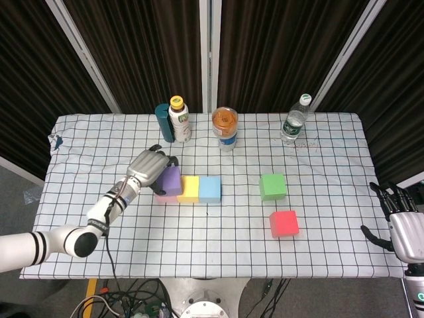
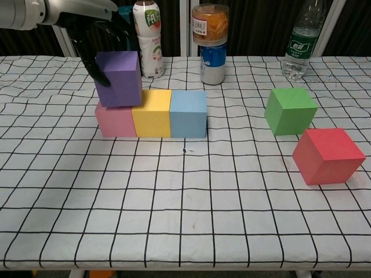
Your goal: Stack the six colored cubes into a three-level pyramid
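Red cube [image 2: 327,155] nearest, green cube [image 2: 291,110] just behind. Pink [image 2: 115,120], yellow [image 2: 153,112], blue [image 2: 188,113] cubes in touching row on checkered counter [image 2: 185,220]. Left hand [image 2: 93,26] fingers [image 2: 95,68] grasping purple cube [image 2: 119,77] atop pink one. Right hand [image 1: 404,225] released, fingers spread, off counter edge. Far row: teal cylinder [image 1: 163,122], white bottle [image 2: 147,37], orange-filled jar [image 2: 210,23] atop blue can [image 2: 213,62], water bottle [image 2: 301,41]; labels unreadable.

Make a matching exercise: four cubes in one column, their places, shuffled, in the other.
Cubes:
1. purple cube
2. yellow cube
3. green cube
4. red cube

Places:
A. middle of the three-cube row
B. nearest the table's front right, on its own
C. in the left robot hand, above the pink cube
D. on its own, just behind the red cube

Pairs: 1-C, 2-A, 3-D, 4-B
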`<state>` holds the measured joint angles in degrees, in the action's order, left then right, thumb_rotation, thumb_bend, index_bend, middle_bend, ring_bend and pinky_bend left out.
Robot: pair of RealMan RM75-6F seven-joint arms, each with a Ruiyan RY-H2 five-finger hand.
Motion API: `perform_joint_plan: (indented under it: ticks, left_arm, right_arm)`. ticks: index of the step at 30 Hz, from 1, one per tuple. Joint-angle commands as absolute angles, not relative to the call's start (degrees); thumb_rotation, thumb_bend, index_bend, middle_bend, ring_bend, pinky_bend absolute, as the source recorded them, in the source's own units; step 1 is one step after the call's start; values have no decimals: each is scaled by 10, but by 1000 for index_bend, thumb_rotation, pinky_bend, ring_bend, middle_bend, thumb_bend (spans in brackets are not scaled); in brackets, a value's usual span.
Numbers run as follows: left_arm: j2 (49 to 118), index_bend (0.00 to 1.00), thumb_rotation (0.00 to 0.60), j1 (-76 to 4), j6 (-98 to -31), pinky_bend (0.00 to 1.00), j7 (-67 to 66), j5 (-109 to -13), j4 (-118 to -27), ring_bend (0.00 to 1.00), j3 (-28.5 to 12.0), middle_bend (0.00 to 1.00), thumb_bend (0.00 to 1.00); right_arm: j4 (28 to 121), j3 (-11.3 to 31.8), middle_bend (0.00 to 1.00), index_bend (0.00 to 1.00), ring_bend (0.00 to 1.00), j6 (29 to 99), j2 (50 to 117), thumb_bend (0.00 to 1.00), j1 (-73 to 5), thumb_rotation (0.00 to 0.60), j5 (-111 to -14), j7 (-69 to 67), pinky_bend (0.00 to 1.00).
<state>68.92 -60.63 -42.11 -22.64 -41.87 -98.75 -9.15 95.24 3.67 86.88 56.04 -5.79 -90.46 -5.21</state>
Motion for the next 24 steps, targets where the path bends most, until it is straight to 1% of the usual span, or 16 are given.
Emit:
perform_joint_plan:
  ticks: [1,9,24]
  left_arm:
    - [689,327,600,-610,-417,104,-223,-423,-984,282,-89,443,62]
    - [694,326,600,-626,-401,103,-214,-427,-974,282,-86,443,61]
    - [704,323,600,-644,-391,103,-200,-430,-956,282,-75,438,62]
  right_arm:
    - [954,37,170,0,1,869,560,160,-58,600,-904,-51,117]
    - [954,37,170,0,0,870,559,161,-56,600,-901,-51,117]
    - [954,38,170,0,0,869,558,161,-53,600,-896,-51,117]
